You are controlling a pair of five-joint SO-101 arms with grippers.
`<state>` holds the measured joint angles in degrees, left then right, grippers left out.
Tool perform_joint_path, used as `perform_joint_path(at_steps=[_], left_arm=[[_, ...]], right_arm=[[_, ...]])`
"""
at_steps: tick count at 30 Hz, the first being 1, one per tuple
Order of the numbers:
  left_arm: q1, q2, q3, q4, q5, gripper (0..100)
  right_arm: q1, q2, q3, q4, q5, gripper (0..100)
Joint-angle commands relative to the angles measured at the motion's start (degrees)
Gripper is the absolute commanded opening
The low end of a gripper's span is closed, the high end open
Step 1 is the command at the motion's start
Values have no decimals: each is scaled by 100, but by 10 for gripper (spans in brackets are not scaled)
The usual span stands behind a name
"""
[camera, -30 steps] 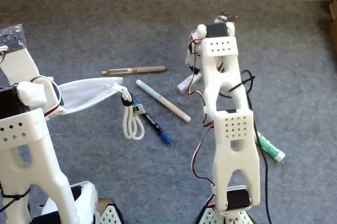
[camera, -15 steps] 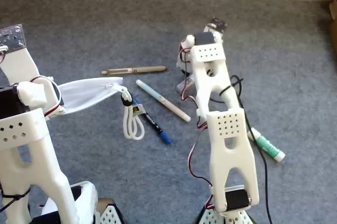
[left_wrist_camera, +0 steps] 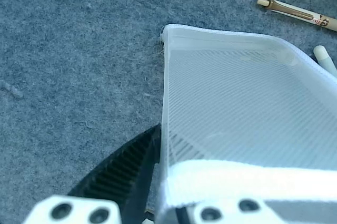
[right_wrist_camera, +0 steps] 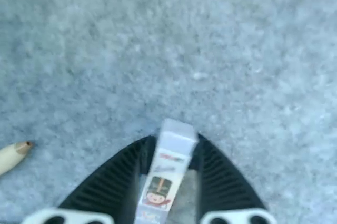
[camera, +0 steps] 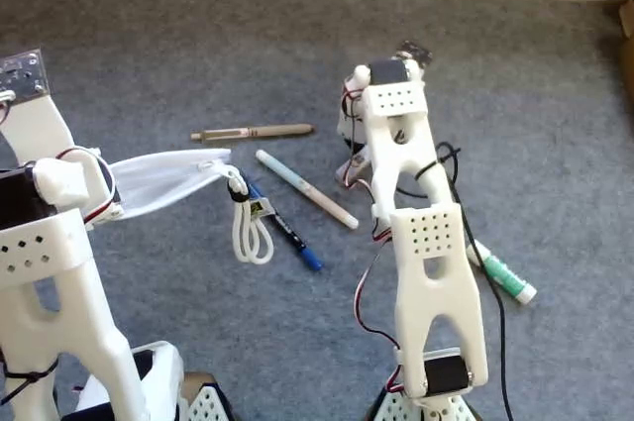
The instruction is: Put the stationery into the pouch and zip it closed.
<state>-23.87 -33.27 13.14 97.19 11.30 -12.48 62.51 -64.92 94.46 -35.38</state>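
Note:
My left gripper [left_wrist_camera: 158,153] is shut on one end of the white mesh pouch [camera: 163,178], holding it up off the carpet; the pouch [left_wrist_camera: 247,103] stretches away from the jaws. The zip end with its white cord loop [camera: 250,233] hangs to the right. My right gripper [right_wrist_camera: 171,147] is shut on a small white eraser [right_wrist_camera: 167,174] with a printed label, just above the carpet; in the high view the eraser [camera: 347,169] pokes out under the right arm. A tan pen [camera: 253,132], a white pen [camera: 305,188] and a blue-tipped pen [camera: 289,234] lie between the arms.
A green-and-white marker [camera: 505,278] lies on the grey carpet to the right of the right arm. The tan pen [left_wrist_camera: 300,12] and the white pen's tip [left_wrist_camera: 326,58] lie just past the pouch. Open carpet stretches along the far side.
The right arm has lowered its gripper onto the white eraser. The left arm and the pouch have barely shifted.

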Motion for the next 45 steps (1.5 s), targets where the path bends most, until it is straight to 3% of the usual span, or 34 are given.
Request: perform_joint_path(at_steps=[1,4,10,19,24,33,37,45], left_arm=[[-84,66,101,-237,18,8],[-84,66,101,-237,26,8],[-66,66,92,-202,35,8],[-40,66,-4,-202,44,8],[-22,101,-470,62,53,8],[796,101,-716,255,202,8],[822,101,-787,246,598,28],[822,101,-1349,352,633,21]], right_arm=[[48,-84,-198,-127,-26,5],[110,-110,-198,-92,-9,5],[92,-110,-207,22,756,5],[-40,-57,-971,576,809,5],[-22,-101,-1226,664,1618,5],[75,-523,-1191,673,1705,5],[119,-1077,-769,673,1714,5],[4,-2712,708,664,1723,5]])
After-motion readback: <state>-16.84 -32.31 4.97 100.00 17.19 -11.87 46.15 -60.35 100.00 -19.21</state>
